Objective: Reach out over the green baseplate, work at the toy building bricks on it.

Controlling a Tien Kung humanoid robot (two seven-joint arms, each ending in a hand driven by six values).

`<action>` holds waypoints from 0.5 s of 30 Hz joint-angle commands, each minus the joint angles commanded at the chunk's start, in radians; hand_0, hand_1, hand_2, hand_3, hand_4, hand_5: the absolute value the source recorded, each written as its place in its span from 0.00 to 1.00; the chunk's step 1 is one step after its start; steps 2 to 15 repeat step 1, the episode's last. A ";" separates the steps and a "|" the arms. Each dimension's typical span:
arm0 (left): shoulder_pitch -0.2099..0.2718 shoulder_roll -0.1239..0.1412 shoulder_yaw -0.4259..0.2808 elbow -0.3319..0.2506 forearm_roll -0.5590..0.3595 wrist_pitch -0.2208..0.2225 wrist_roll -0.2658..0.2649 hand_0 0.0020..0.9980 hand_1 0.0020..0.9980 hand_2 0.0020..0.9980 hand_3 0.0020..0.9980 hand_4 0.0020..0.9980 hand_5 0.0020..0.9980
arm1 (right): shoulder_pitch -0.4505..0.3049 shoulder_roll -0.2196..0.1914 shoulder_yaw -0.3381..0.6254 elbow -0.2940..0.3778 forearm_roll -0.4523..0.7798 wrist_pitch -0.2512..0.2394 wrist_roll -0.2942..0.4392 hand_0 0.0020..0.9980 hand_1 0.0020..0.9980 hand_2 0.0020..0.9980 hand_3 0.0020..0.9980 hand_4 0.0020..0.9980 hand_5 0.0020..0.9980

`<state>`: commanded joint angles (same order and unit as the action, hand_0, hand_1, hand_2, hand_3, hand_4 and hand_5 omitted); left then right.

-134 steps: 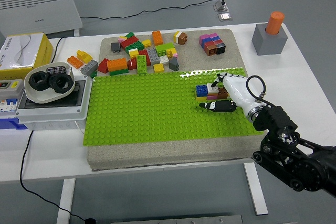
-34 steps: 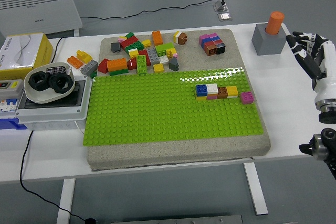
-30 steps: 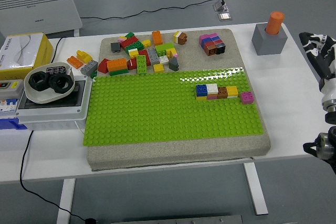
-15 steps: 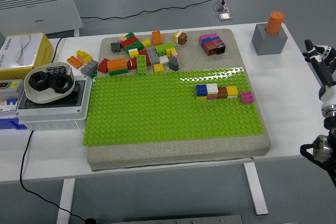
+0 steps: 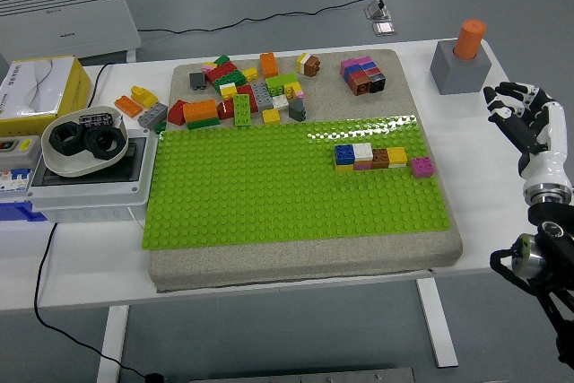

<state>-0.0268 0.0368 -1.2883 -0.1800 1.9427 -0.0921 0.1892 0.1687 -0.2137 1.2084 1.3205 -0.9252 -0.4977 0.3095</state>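
The green baseplate (image 5: 269,195) lies on a grey foam slab in the middle of the table. On its right part stands a short row of bricks (image 5: 369,157): blue, white, brown and yellow, with a pink brick (image 5: 421,167) at the right end. My right hand (image 5: 522,119) is off the plate, over the white table to the right, fingers partly curled and holding nothing. It is well apart from the bricks.
A pile of loose bricks (image 5: 242,91) and a small stacked block (image 5: 362,73) lie on the foam behind the plate. A grey block with an orange cylinder (image 5: 461,56) stands at the back right. A grey box with a bowl of black rings (image 5: 82,145) sits left.
My right hand left the brick row, drew back off the plate to the right edge of the picture, and has now come back leftward a little with fingers partly curled. The pink brick now sits at the row's end.
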 joint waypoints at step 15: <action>-0.001 -0.003 -0.013 0.000 0.012 0.006 0.003 0.72 0.30 0.35 0.57 0.46 0.19 | 0.000 -0.001 -0.007 -0.003 0.000 0.000 0.000 0.40 0.43 0.59 0.52 0.84 0.25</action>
